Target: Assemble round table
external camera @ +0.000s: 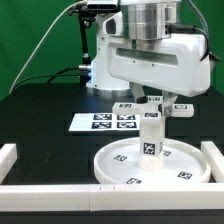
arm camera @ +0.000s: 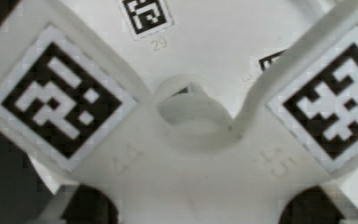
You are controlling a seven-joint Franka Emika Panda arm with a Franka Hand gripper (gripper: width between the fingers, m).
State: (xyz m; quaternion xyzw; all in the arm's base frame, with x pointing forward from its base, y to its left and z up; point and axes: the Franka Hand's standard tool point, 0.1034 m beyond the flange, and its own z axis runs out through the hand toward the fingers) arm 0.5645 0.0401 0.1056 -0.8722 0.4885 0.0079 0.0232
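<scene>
On the disc [external camera: 112,158], leg [external camera: 151,136] (tagged) stands upright.

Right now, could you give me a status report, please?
Gripper at cross-shaped base, jaws closed on it. Leg upright on round disc. Marker board beyond, not obstructing.

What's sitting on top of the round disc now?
The leg stands upright at the disc's middle, cross base at its top. The leg covers the hub.
</scene>
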